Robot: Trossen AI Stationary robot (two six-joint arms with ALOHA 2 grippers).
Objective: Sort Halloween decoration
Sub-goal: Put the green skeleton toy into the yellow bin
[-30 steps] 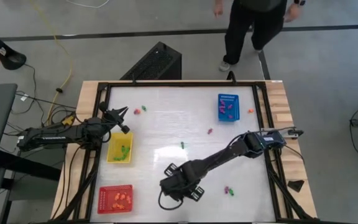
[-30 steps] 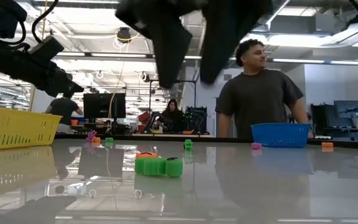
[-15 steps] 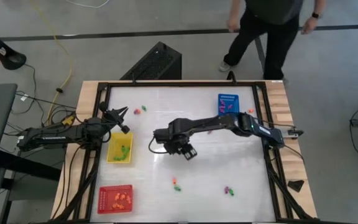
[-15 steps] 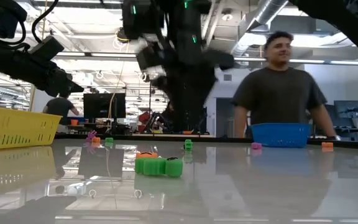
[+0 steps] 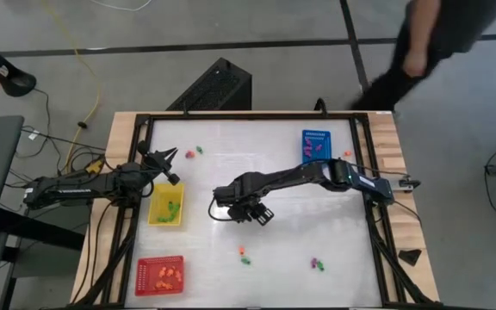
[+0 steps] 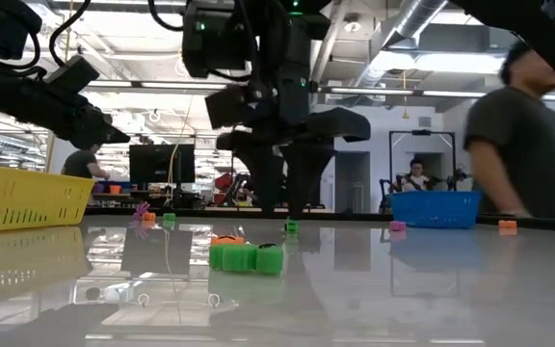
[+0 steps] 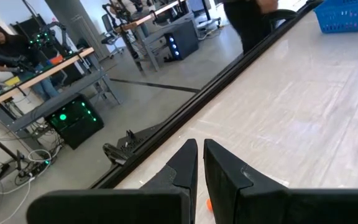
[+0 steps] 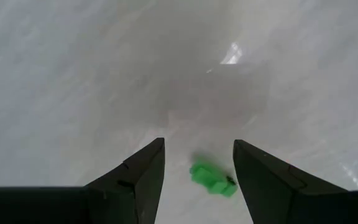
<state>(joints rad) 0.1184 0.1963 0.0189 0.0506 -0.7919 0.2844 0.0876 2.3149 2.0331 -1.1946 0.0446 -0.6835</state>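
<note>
Three mesh trays give the sorting its logic: a red tray (image 5: pixel 159 275) near the table's front left corner holds orange pieces, a yellow tray (image 5: pixel 166 207) just above it holds green ones, and a blue tray (image 5: pixel 317 148) at the far right holds purple. At the left edge, the left gripper (image 5: pixel 164 155) waits beside the yellow tray with its jaws pressed together and nothing between them, apparently parked while the other arm works. Two stray pieces (image 5: pixel 195 152) lie near it toward the table's back edge. At centre, the right gripper (image 5: pixel 250 209) points down at the white table (image 5: pixel 231 176), jaws about half open; its wrist camera shows a small green piece (image 8: pixel 212 178) lying between the two fingers but not yet gripped, so a pick looks imminent. Closer to the front, a green-and-orange cluster (image 5: pixel 244 254) and a purple-and-green one (image 5: pixel 317 263) remain unsorted. A person (image 6: pixel 533 135) passes behind the table.
</note>
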